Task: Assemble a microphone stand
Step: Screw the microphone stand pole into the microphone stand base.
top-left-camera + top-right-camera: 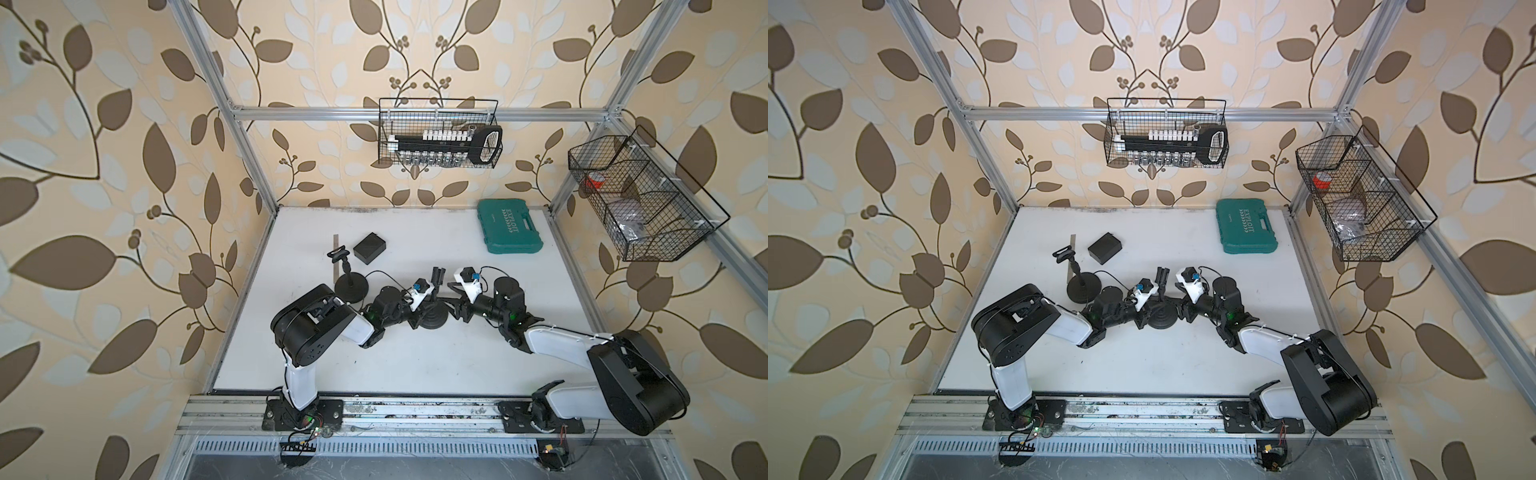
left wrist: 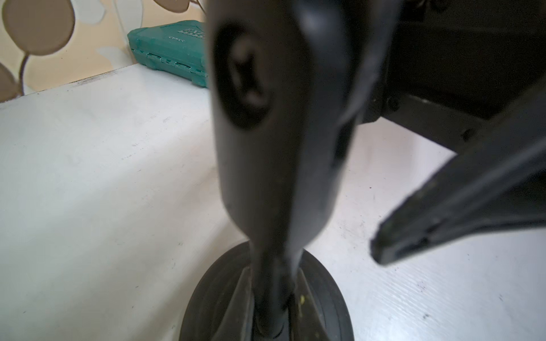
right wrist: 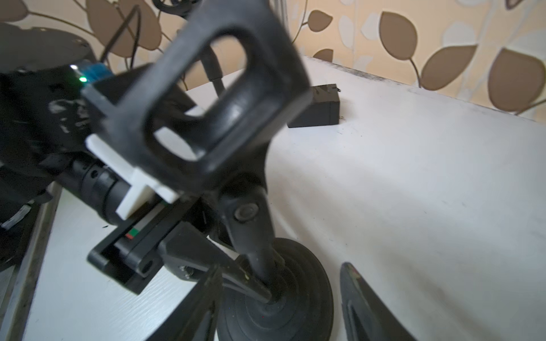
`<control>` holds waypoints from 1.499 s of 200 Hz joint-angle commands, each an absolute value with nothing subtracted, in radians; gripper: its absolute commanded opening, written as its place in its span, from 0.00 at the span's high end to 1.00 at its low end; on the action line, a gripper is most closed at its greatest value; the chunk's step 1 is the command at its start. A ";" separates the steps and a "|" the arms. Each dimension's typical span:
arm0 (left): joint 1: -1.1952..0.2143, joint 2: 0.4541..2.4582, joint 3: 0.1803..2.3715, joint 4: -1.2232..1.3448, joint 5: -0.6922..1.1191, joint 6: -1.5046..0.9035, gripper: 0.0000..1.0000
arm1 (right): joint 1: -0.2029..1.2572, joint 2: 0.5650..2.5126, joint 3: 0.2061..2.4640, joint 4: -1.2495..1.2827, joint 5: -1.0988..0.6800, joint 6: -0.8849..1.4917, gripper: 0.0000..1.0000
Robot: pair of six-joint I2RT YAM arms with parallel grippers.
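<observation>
A black microphone stand stands upright mid-table in both top views, with a round base and a clip on top. My left gripper is shut on the stand's thin stem just above the base. In the right wrist view the clip tilts above the stem. My right gripper is open. Its fingers stand on either side of the base without touching the stem.
A second assembled stand stands behind the left arm, beside a metal ruler and a black box. A green tool case lies at the back right. Wire baskets hang on the frame.
</observation>
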State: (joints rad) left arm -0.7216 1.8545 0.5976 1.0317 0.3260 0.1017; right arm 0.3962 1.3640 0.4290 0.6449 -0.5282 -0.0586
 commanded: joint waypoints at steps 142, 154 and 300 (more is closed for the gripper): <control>-0.726 1.891 0.614 0.940 0.293 0.099 0.95 | 0.369 1.500 0.596 0.612 -0.709 -0.174 0.70; -0.726 1.890 0.613 0.940 0.293 0.100 0.95 | 0.369 1.505 0.573 0.653 -0.698 -0.152 0.75; -0.727 1.843 0.570 1.092 0.310 -0.001 0.63 | 0.733 1.560 0.356 0.869 0.244 0.187 1.00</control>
State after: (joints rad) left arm -0.7208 1.8614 0.5705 1.0279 0.3054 0.0216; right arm 0.6659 1.4940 0.3992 0.9920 -0.0109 0.0811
